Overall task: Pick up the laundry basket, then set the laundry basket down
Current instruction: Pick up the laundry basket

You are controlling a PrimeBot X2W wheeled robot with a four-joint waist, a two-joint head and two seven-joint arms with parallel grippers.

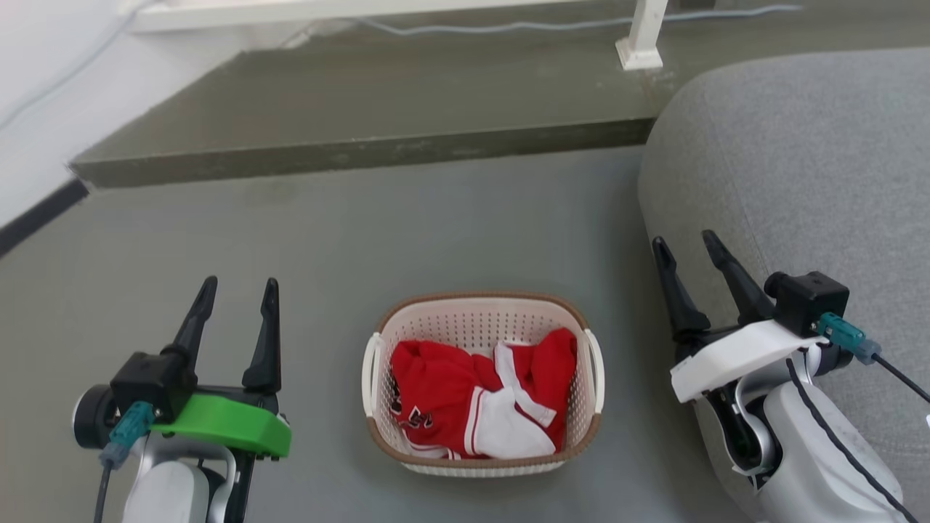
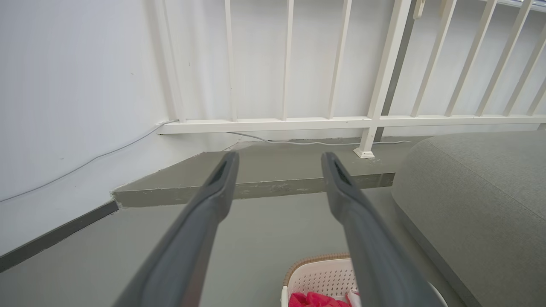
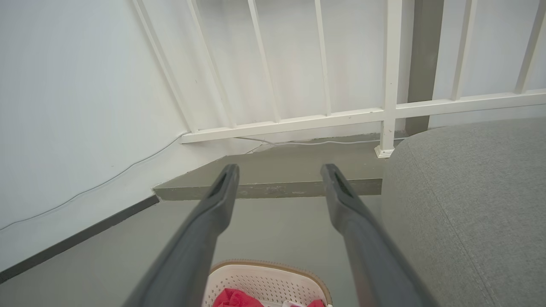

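The laundry basket [image 1: 479,323], cream-white and perforated with a brown rim and white loop handles, sits on the grey floor between my arms. Red and white clothes [image 1: 476,403] lie inside it. My left gripper [image 1: 240,290] hangs open to the basket's left, well apart from it, fingers empty. My right gripper [image 1: 686,243] is open to the basket's right, in front of the sofa, holding nothing. The left wrist view catches the basket [image 2: 324,277] at the bottom between my left gripper's fingers [image 2: 279,160]. The basket's rim [image 3: 264,277] shows low in the right wrist view under my right gripper [image 3: 279,170].
A grey fabric sofa [image 1: 806,167] fills the right side, close behind my right arm. A raised floor step [image 1: 363,156] runs across ahead, with a white railing post [image 1: 643,36] and a cable [image 1: 552,25] on it. A white wall [image 1: 36,109] stands at the left.
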